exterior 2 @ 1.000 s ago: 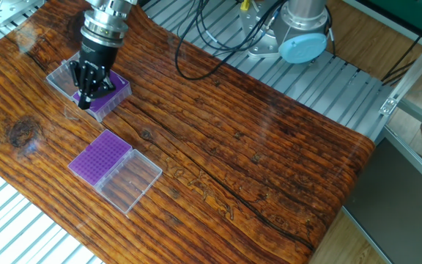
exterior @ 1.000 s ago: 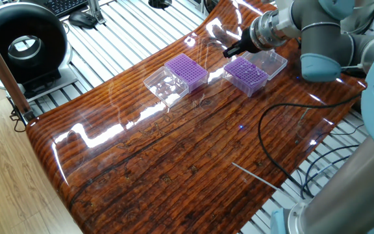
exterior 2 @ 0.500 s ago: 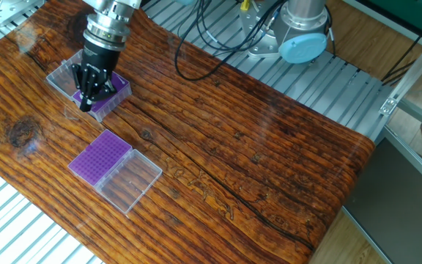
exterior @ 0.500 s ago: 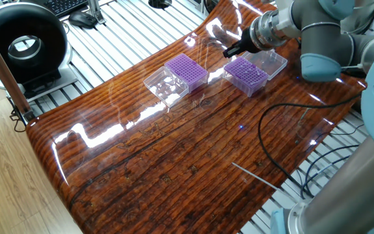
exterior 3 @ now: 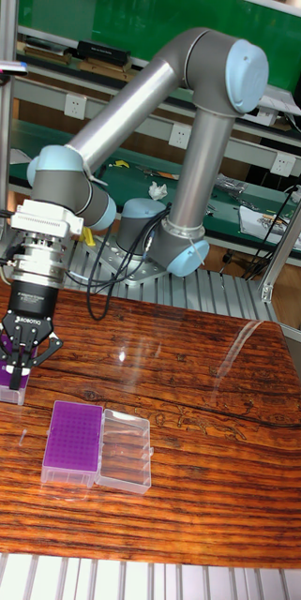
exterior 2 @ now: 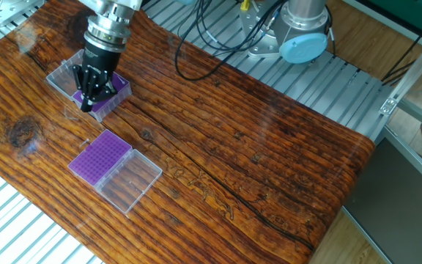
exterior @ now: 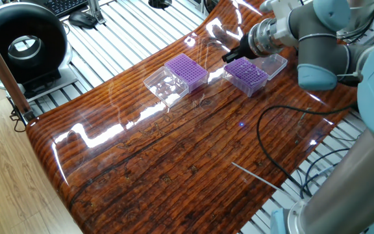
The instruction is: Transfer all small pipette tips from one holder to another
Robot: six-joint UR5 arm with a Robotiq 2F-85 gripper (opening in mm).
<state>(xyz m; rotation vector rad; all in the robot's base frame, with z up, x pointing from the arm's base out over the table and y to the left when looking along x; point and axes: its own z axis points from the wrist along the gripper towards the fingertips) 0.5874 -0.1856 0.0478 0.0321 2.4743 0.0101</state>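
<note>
**Claw low over the far purple box**

We see the claw (exterior 2: 86,100) hanging just above one purple box (exterior 2: 112,92) near the table's (exterior 2: 269,147) far corner, its fingers drawn narrow; whether they pinch anything, we cannot tell. The small holes of the rack form a dotted grid in that box, directly under the claw. A second purple box (exterior 2: 100,155) with its clear lid (exterior 2: 130,180) lies close by, a short gap away.

The only lettering is a horizontal word on the pincer (exterior 3: 18,380) body, "ROBOTIQ".
</note>
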